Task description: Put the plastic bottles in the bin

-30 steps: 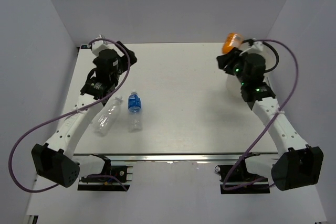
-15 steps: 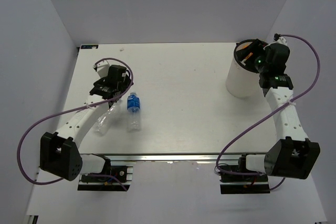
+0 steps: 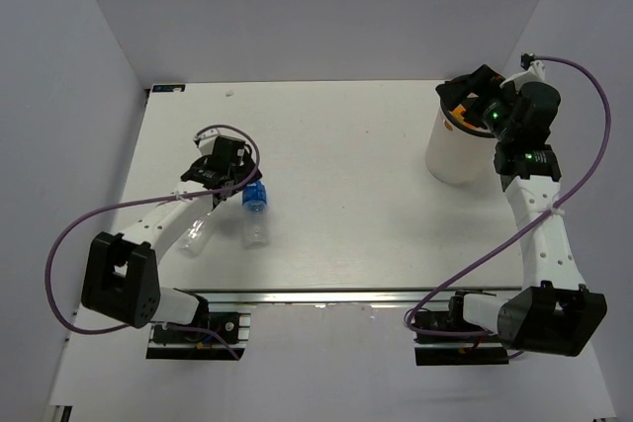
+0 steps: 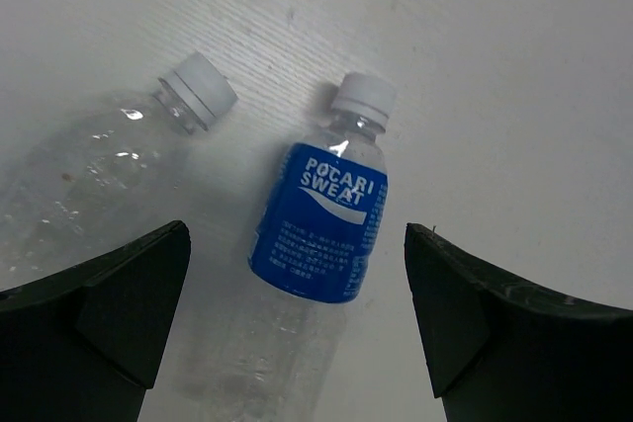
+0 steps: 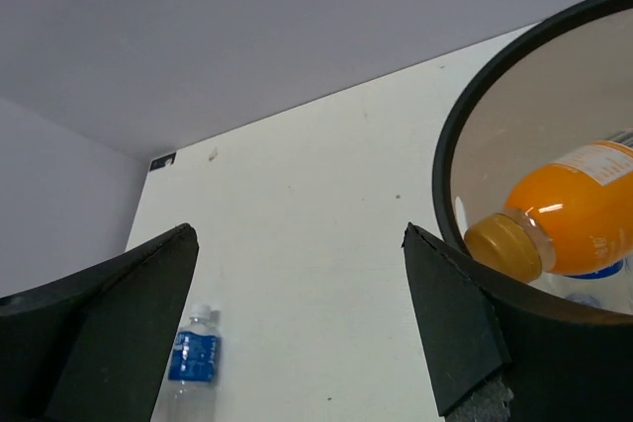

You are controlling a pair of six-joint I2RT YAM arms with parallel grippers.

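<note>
Shifted since the earlier views: right arm, raised a little higher above the bin's mouth; left arm, brought from the far-left corner down toward the near-left bottles. On the table (image 3: 346, 135), at the far-right corner, the bin (image 3: 445, 160), upright, with the orange bottle (image 5: 579, 219) lying inside, cap toward the rim, a strip of blue label showing beneath it. Toward the near-left corner, two bottles not yet binned, just beside each other: the clear bottle (image 4: 89, 180) on the left, the blue-labelled bottle (image 4: 321, 224) on the right. Long axis of the latter running roughly from near edge to far edge, cap toward the far edge, hence crosswise to the closing line of the jaws. Directly over that bottle, the left gripper (image 3: 233, 175), spread wide and empty, fingers flanking the label in the wrist view, touching nothing; plainly the nearer arm, with little beyond a straight descent judged necessary. Over the bin, the right gripper (image 3: 471, 106), likewise spread wide, released, holding nothing.
</note>
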